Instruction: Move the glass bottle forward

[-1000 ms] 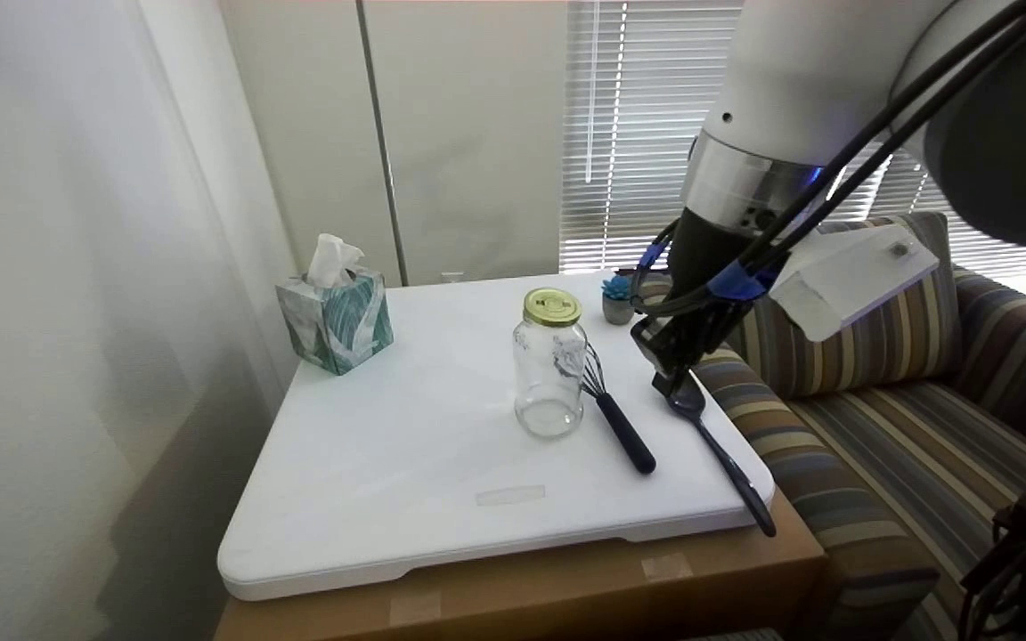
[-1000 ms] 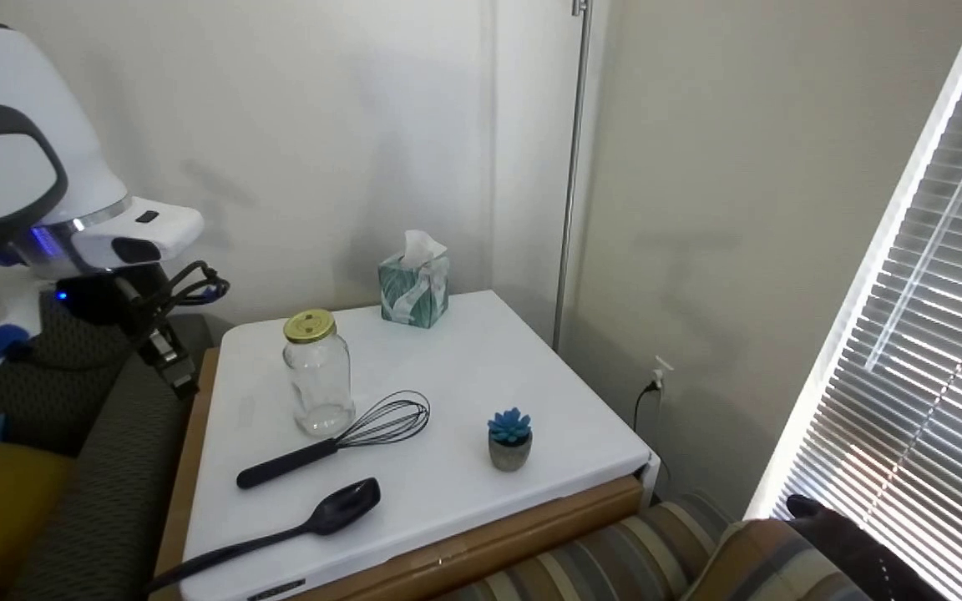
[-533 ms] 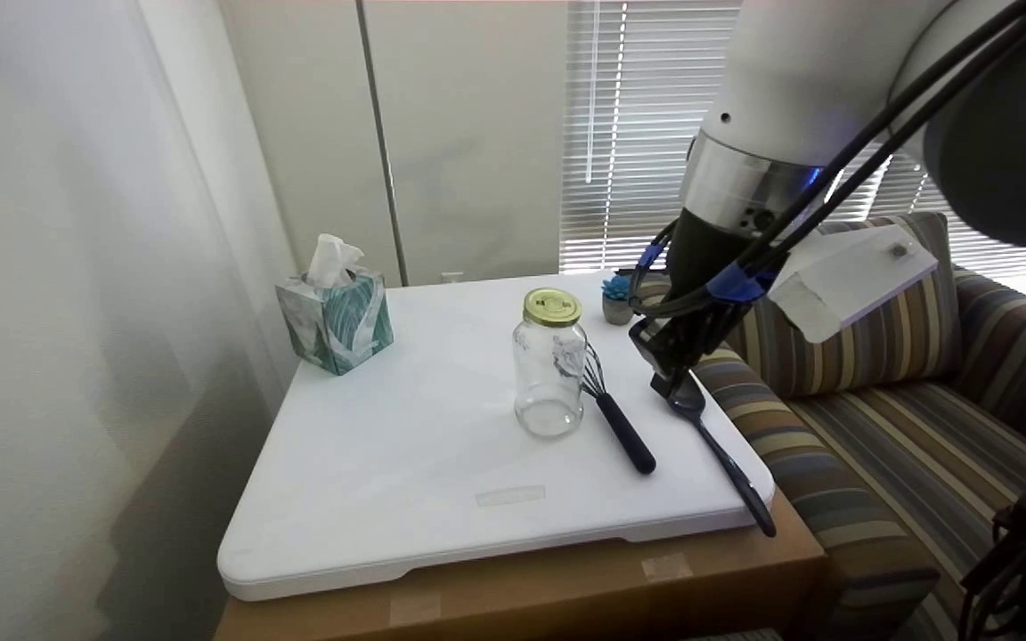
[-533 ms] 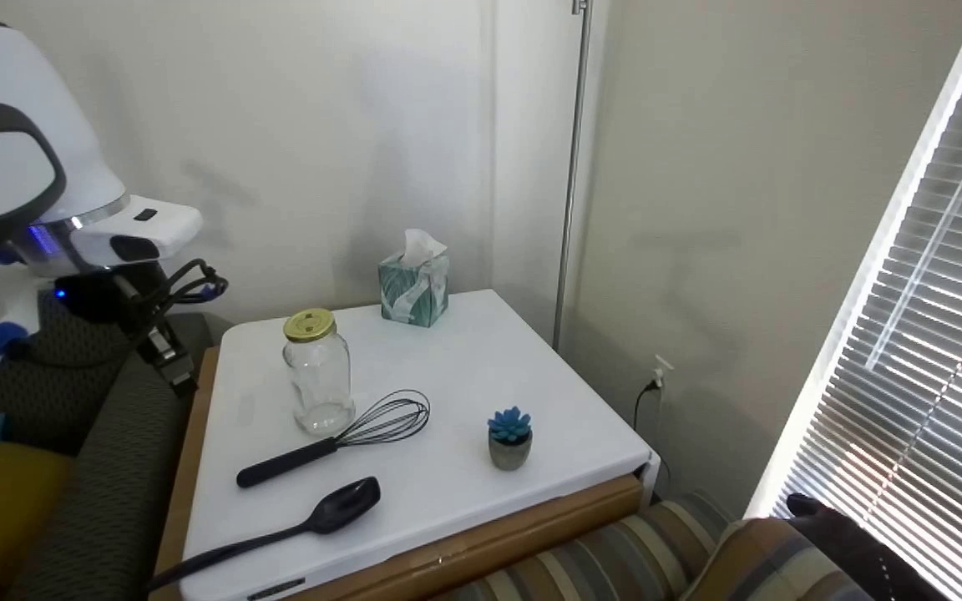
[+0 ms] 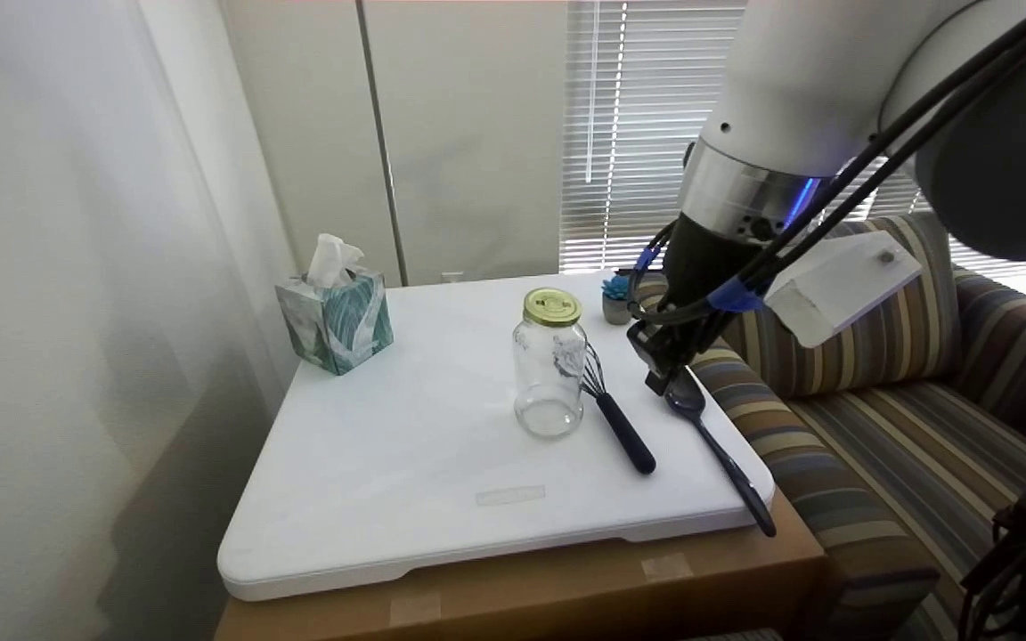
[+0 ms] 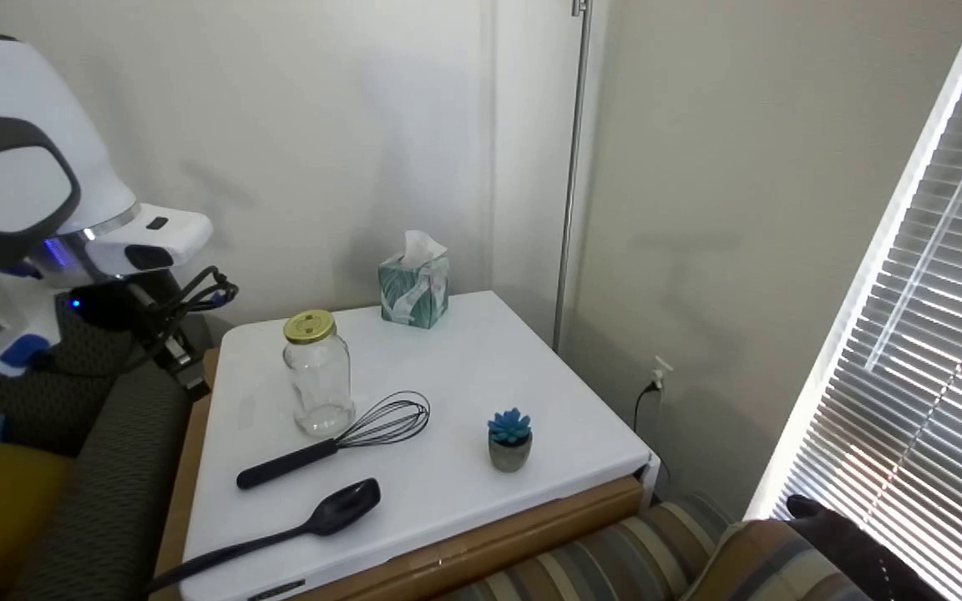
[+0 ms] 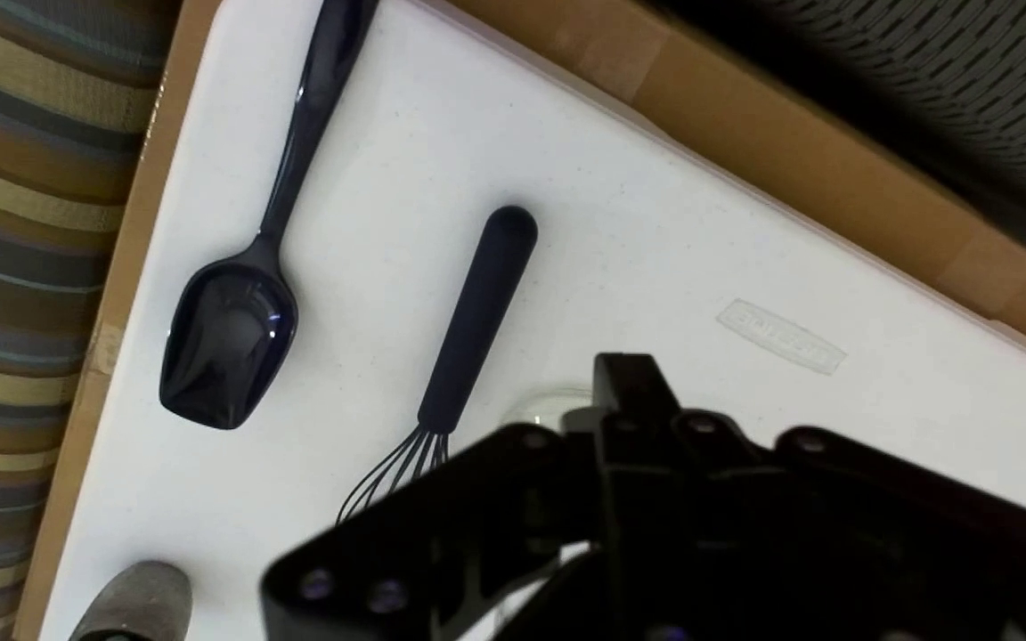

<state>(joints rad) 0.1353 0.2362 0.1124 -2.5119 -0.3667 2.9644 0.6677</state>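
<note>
The glass bottle (image 5: pixel 549 374), a clear jar with a yellow-green lid, stands upright on the white table (image 5: pixel 370 499). It also shows in an exterior view (image 6: pixel 320 380). In the wrist view, only a faint curved glass edge (image 7: pixel 549 402) shows; my gripper hides the rest. My gripper (image 5: pixel 658 383) is raised above the table, apart from the bottle. It shows to the right of the bottle there and to its left in an exterior view (image 6: pixel 197 391). In the wrist view my gripper (image 7: pixel 600 405) has its fingers together with nothing seen between them.
A black whisk (image 6: pixel 289 463) lies right beside the bottle. A black spoon (image 6: pixel 346 506) lies near the table edge. A small potted plant (image 6: pixel 510 438) and a tissue box (image 6: pixel 414 292) stand farther off. A striped sofa (image 5: pixel 914 427) and a wall border the table.
The arm and gripper have shifted slightly toward the bottle in both exterior views, mostly in the last half second. The bottle and the other objects have not moved.
</note>
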